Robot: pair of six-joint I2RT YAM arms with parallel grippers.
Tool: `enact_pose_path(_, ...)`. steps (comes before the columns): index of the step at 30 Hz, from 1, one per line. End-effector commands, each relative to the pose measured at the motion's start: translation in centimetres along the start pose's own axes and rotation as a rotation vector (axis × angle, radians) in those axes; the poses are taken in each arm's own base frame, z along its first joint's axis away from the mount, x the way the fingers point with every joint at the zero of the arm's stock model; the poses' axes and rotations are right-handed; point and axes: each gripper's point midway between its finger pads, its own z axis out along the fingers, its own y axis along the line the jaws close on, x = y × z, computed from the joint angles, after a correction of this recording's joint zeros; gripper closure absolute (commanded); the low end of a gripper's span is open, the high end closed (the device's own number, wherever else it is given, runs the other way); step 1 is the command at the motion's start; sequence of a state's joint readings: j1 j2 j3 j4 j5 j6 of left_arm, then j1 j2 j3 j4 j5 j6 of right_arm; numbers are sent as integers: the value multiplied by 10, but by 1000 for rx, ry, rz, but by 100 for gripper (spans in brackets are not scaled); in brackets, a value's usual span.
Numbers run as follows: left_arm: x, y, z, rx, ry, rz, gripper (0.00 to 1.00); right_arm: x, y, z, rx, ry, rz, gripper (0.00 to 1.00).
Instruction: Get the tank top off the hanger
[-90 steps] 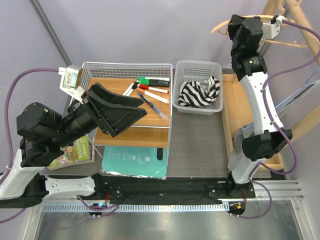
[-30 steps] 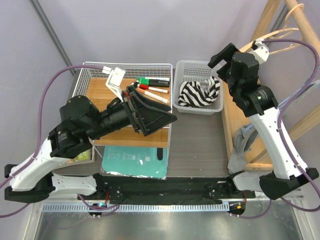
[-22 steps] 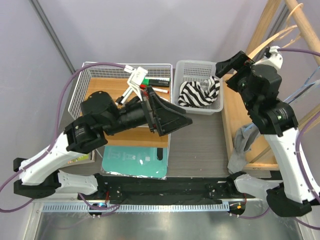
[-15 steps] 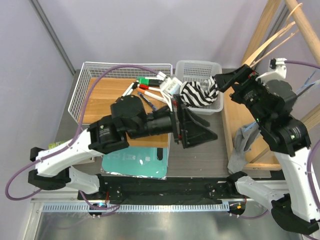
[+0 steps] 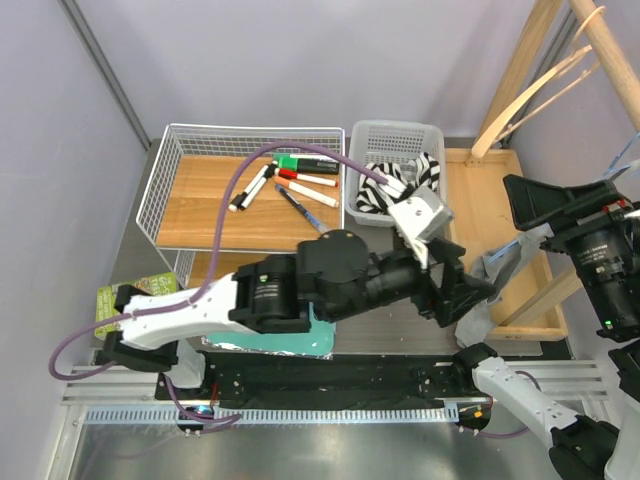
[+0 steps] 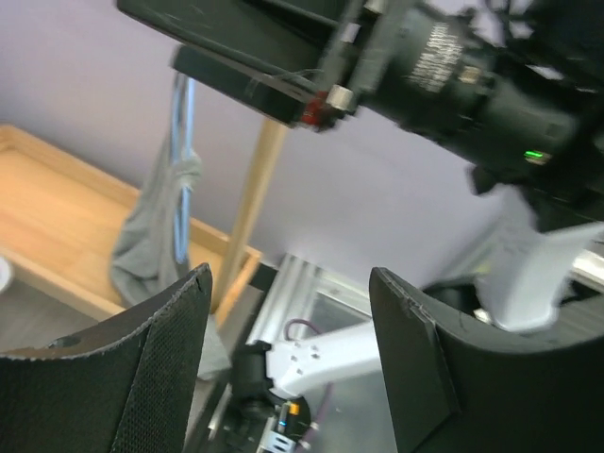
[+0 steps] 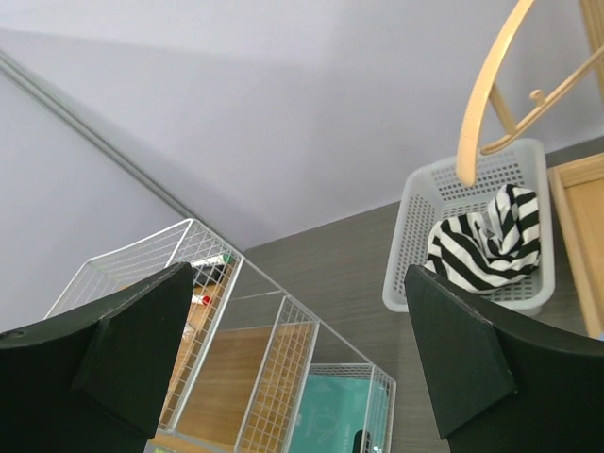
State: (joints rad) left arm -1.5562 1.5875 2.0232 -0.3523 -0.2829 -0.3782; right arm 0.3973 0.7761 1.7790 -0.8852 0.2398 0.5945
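Top view: left claw was high over the bench, jaws apart and empty, just beside the grey tank top, which hung bunched by the wooden rack's post, while the right claw was up high at right, wide open. Left wrist: claw open with nothing between the fingers, tank top draped over the wooden tray. Right wrist: claw spread wide, empty, with the pale hanger above the basket holding a striped cloth.
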Motion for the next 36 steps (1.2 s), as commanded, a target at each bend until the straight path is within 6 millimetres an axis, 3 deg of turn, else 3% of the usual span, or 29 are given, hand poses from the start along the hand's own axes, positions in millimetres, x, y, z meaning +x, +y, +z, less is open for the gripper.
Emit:
enact_pose_path(1, 22, 33, 28, -188, 68, 191, 31, -6, -20, -18, 82, -17, -45, 0)
enact_pose_path(11, 55, 70, 82, -195, 135, 138, 29, -38, -29, -72, 99, -114, -41, 0)
enact_pose_path(14, 56, 80, 90, -207, 131, 125, 29, -40, -28, -81, 88, -113, -36, 0)
enact_pose_path(20, 61, 80, 109, -174, 101, 116, 29, -37, -22, -90, 47, -93, -23, 0)
enact_pose_path(26, 66, 87, 132, -178, 52, 119, 35, -29, -16, -101, -17, -71, 18, 0)
enact_pose_path(36, 75, 93, 158, -162, 27, 113, 62, -21, -23, -111, -13, -59, 21, 0)
